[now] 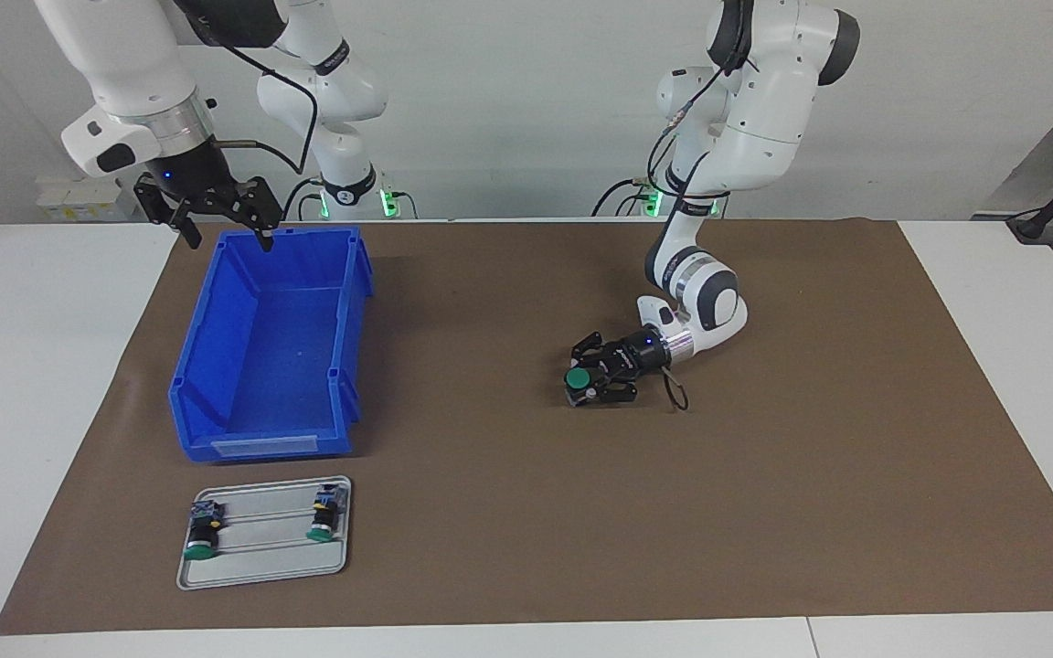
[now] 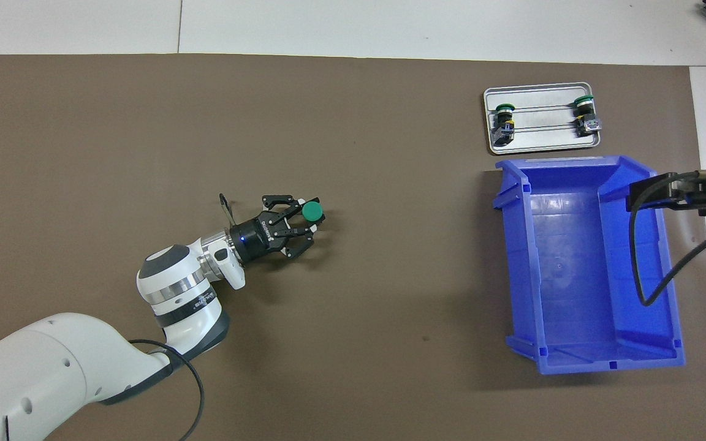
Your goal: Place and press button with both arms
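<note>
The button (image 1: pixel 577 378) (image 2: pixel 312 211), with a green cap and black body, stands cap up on the brown mat near the table's middle. My left gripper (image 1: pixel 583 388) (image 2: pixel 309 218) reaches in low and nearly level, and its fingers are shut on the button's body below the cap. My right gripper (image 1: pixel 216 219) waits open in the air over the end of the blue bin (image 1: pixel 261 446) that lies nearest the tray, holding nothing. In the overhead view only the edge of the right gripper (image 2: pixel 665 188) shows, over the bin's rim.
The blue bin (image 2: pixel 515 257) sits toward the right arm's end of the table. Farther from the robots than the bin lies a silver tray (image 1: pixel 257 568) (image 2: pixel 543 142) holding two more green-capped switches. A brown mat (image 1: pixel 810 512) covers the table.
</note>
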Robot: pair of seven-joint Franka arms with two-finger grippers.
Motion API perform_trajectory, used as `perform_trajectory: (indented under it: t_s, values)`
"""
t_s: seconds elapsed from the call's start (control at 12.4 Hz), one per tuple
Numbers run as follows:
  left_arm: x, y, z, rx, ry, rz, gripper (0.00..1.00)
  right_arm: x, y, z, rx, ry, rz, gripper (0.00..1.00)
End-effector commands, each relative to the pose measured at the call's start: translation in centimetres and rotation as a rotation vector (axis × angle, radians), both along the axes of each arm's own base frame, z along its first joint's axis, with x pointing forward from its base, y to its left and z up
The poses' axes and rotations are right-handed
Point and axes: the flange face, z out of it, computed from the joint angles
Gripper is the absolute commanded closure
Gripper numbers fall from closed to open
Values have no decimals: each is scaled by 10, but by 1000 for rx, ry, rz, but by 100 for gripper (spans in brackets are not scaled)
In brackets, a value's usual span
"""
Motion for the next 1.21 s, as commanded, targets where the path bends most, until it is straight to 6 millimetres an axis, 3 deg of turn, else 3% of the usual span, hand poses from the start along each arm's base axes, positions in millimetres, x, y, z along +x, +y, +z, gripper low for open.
perform_trajectory:
  t_s: [0.0,0.32,0.57,1.13]
  values:
    - [-18,3,-2,52,-117,-6,50,-8,1,2,18,0,-12,0]
    - [-20,4,-5,69,-114,-6,31,-8,1,2,18,0,-13,0]
    - [-25,-1,-10,114,-97,-15,1,-8,1,2,18,1,-12,0]
    - [-35,-13,-16,203,-81,-45,1,-8,1,1,18,2,-12,0]
